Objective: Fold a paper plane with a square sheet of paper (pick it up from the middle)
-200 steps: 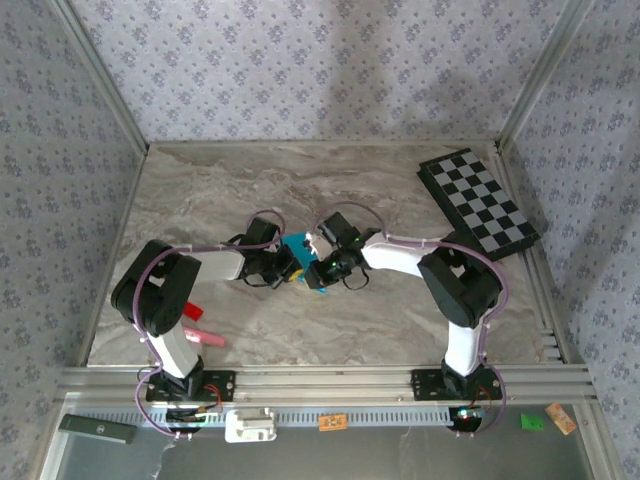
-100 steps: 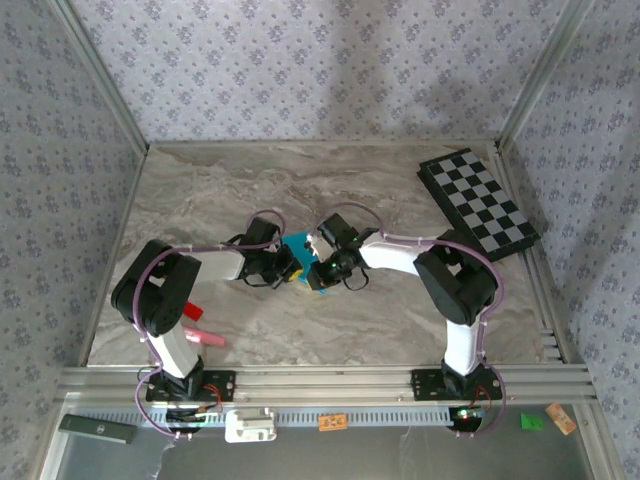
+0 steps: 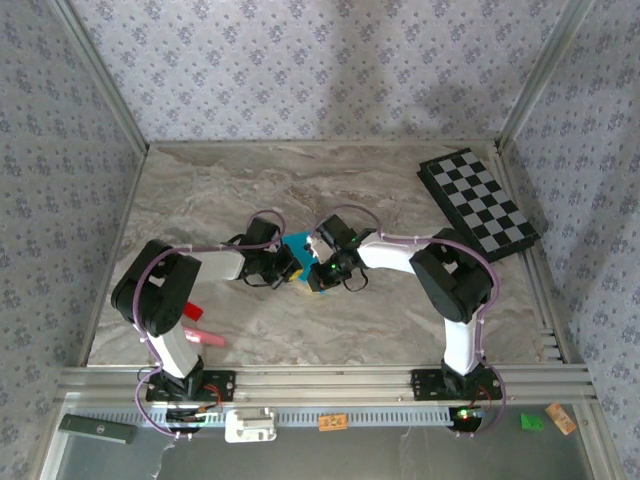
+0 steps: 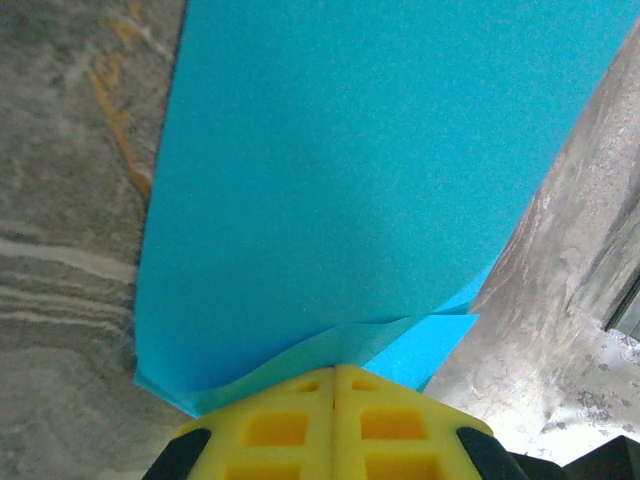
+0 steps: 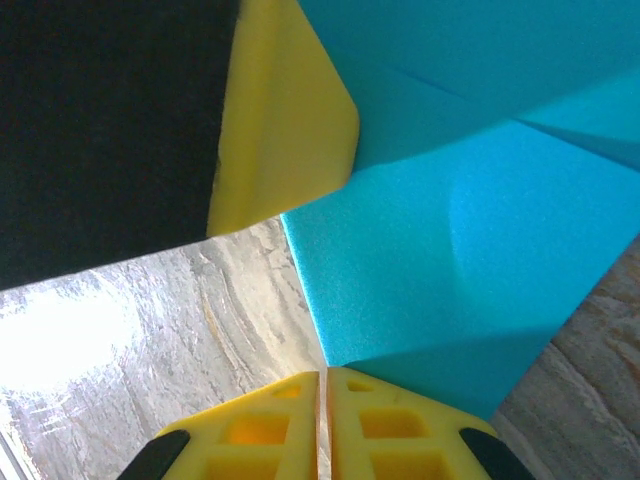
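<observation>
We judge the step in hand to be a fold made in mid-grip. The thin, bright cyan-blue square sheet of paper [image 3: 296, 246] sits at the middle of the grey marbled table surface [image 3: 200, 200], between the two arms. It is well apart from the black-and-white checkered board [image 3: 478, 203] at the far right corner. We cannot tell whether the sheet rests on the marble or hangs just above it.

To do this well, we would move the two pinches as a pair, so that the layers stay edge on edge. We would avoid drawing them apart, since paper this thin would likely tear or buckle. The crease would want pressing flat against the surface before either side lets go.

The left gripper [image 4: 335, 372] has its yellow fingers pressed together with no gap. The near edge of the sheet is caught between them, and two layers overlap at the pinch, with one corner poking out to the side. The right gripper [image 5: 322, 378] shows only a hairline between its yellow fingers and is clamped on a lower edge of the same sheet. In the right wrist view, one yellow finger [image 5: 285, 120] of the left gripper lies against the paper just beside that grip.
</observation>
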Available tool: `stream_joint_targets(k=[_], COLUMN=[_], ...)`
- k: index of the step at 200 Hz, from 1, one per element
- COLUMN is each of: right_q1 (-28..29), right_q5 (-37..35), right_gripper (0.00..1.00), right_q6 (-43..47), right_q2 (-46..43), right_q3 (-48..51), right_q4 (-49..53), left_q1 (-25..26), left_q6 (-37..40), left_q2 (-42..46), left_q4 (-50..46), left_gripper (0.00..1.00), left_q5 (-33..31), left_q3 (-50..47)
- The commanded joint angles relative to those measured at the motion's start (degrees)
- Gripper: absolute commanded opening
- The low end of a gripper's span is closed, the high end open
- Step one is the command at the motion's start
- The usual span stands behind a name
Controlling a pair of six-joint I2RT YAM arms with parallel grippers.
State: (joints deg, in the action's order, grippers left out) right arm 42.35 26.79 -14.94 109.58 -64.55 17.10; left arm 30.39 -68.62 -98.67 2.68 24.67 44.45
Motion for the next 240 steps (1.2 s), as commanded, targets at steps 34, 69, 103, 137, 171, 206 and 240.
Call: stream_joint_targets(k=[34, 69, 103, 137, 171, 206, 240], right_q1=[-0.72, -0.79, -0.87, -1.02, -1.03, -0.96, -1.04], right_q5=[-0.94, -0.88, -0.33, -0.55, -0.80, -1.19, -1.74], right_gripper=[0.12, 0.12, 0.12, 0.12, 0.12, 0.12, 0.12], right_q6=[1.14, 0.54, -0.13, -0.03, -0.18, -0.16, -0.09], right_q2=[2.43, 3.00, 3.44, 3.63, 3.80, 3.98, 4.30], right_q3=[-0.74, -1.27, -1.61, -1.80, -1.80, -1.55, -1.37], right_q4=[4.86, 5.69, 5.94, 6.46, 6.74, 7.24, 8.25], left_q1=[0.18, 0.57, 1.70, 2.17, 2.38, 2.39, 1.97], left_q6=[4.23, 10.02, 10.44, 11.04, 12.37, 15.44, 18.33], left_q2=[1.48, 4.43, 3.95, 2.42, 0.81, 0.78, 0.32], left_q4=[-4.80, -6.25, -2.40, -2.25, -3.98, -6.82, -7.93], left_gripper=[0.09, 0.12, 0.10, 0.07, 0.07, 0.06, 0.06], left_q5=[-1.03, -1.02, 0.38, 0.08, -1.52, -5.77, -8.08], left_q3=[1.86, 3.64, 1.48, 0.90, 0.90, 1.46, 1.18])
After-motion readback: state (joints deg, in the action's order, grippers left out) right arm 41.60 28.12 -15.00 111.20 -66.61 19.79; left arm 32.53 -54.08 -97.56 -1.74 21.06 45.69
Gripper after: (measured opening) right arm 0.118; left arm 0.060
